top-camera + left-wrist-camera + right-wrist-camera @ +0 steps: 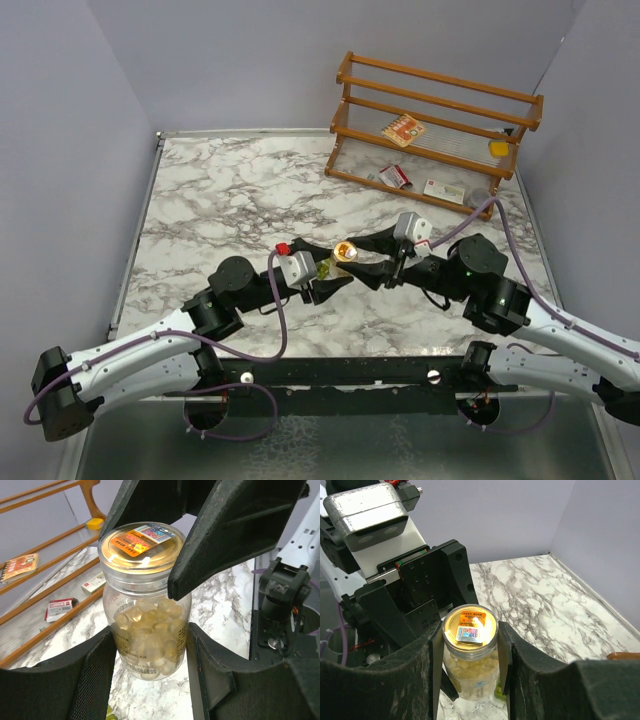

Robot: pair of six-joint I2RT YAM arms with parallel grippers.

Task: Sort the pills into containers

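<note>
Both pairs of jaws grip one bottle [145,592], and we count two grippers on it. The left gripper [152,647] stands at a middling width, with its two fingers pressed to the clear body, one on each flank. The right gripper [470,642] reaches in from above the left jaws. Its two fingers clasp the single cap [470,627], a gold disc with a printed sticker, which sits on the bottle's neck. The bottle stands upright between the two grips. Its base is clear of the table [220,200].

The pills [150,635] are all inside the bottle, heaped in its lower half right between the left jaws and below the right ones. They are pale yellow beads, packed and overlapping, so we cannot give a number for them.

We make out one pill box [326,266], only as an olive-green sliver beneath the left jaws, just beside the bottle's foot. Its compartments are hidden, so we cannot count them.

Well beyond both sets of jaws stands one wooden rack [440,110]. On it we count one orange-printed booklet [403,130], one yellow block [498,148] and two red-and-white cartons [393,177], the cartons lying on the lowest shelf.
</note>
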